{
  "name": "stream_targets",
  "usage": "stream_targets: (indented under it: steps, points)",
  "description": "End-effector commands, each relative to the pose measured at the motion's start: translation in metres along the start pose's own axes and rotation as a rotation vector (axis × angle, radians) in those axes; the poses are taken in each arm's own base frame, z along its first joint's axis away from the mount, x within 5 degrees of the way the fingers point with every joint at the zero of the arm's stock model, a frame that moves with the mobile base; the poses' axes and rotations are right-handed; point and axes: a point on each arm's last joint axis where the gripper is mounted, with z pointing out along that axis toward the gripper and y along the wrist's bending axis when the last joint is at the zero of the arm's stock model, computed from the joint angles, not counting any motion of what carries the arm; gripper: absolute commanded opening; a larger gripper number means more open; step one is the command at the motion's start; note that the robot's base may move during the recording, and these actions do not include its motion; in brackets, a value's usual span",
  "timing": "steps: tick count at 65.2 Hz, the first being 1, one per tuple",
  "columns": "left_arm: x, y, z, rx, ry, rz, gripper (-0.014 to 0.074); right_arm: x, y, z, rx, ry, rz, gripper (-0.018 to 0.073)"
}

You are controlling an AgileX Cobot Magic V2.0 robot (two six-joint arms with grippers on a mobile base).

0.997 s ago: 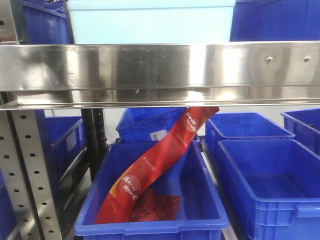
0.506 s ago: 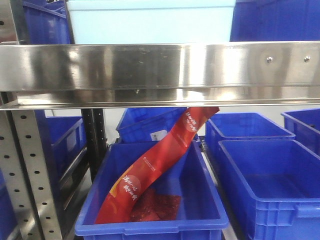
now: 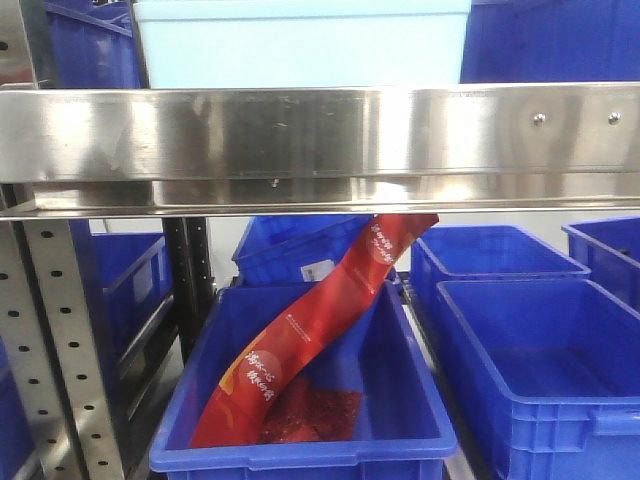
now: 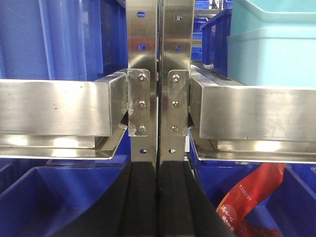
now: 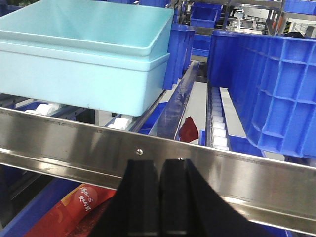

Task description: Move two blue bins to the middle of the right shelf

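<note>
Blue bins fill the racks. One blue bin (image 3: 300,445) on the lower level holds a long red snack bag (image 3: 320,320), and an empty blue bin (image 3: 540,370) stands to its right. On the level above, a large blue bin (image 5: 266,84) sits right of a light cyan bin (image 5: 84,54). My left gripper (image 4: 158,168) is shut on nothing, pointing at the two steel uprights (image 4: 158,74) between the shelves. My right gripper (image 5: 159,163) is also shut and empty, just in front of the steel shelf rail (image 5: 222,173). Neither gripper shows in the front view.
A broad steel rail (image 3: 320,130) crosses the front view at mid height. A perforated upright (image 3: 60,350) stands at the lower left. More blue bins (image 3: 490,250) sit further back on the lower level and on the left rack (image 4: 59,39). White rollers (image 5: 217,128) line the upper shelf.
</note>
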Motion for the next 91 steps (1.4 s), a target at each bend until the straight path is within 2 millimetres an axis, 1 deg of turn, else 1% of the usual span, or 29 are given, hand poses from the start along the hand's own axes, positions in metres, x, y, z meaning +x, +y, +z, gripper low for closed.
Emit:
stream_targets:
  steps: [1,44,49,54,60,65,70,77,82,86,88,91]
  points:
    - [-0.003,0.000,-0.001,-0.003,-0.034,-0.002,-0.0111,-0.002,0.000,-0.001,0.005,-0.028,-0.013,-0.0162]
    - [-0.003,0.000,-0.001,-0.003,-0.034,-0.002,-0.0111,-0.002,-0.001,-0.001,0.007,-0.033,-0.012,-0.0162]
    - [-0.003,0.000,-0.001,-0.003,-0.034,-0.002,-0.0111,-0.003,-0.002,-0.003,0.028,-0.044,0.002,-0.0162]
    - [-0.003,0.000,-0.001,-0.003,-0.034,-0.002,-0.0111,-0.003,-0.009,-0.009,0.112,-0.068,0.019,-0.0162]
    - [-0.003,0.000,-0.001,-0.003,-0.034,-0.002,-0.0111,0.006,-0.013,-0.016,0.194,-0.091,0.034,-0.0162]
    - [-0.003,0.000,-0.001,-0.003,-0.034,-0.002,-0.0111,0.021,-0.016,-0.020,0.254,-0.102,0.045,-0.0162]
    - [-0.003,0.000,-0.001,-0.003,-0.034,-0.002,-0.0111,0.043,-0.016,-0.023,0.291,-0.104,0.046,-0.0162]
    - [-0.003,0.000,-0.001,-0.003,-0.034,-0.002,-0.0111,0.074,-0.014,-0.025,0.299,-0.119,0.045,-0.0162]
    - [-0.003,0.000,-0.001,-0.003,-0.034,-0.002,-0.0111,0.091,-0.013,-0.026,0.303,-0.136,0.042,-0.0162]
    - [-0.003,0.000,-0.001,-0.003,-0.034,-0.002,-0.0111,0.091,-0.014,-0.026,0.307,-0.151,0.042,-0.0162]
    - [-0.003,0.000,-0.001,-0.003,-0.034,-0.002,-0.0111,0.095,-0.013,-0.025,0.298,-0.104,0.044,-0.0162]
    - [-0.003,0.000,-0.001,-0.003,-0.034,-0.002,-0.0111,0.096,-0.013,-0.025,0.299,-0.098,0.037,-0.0162]
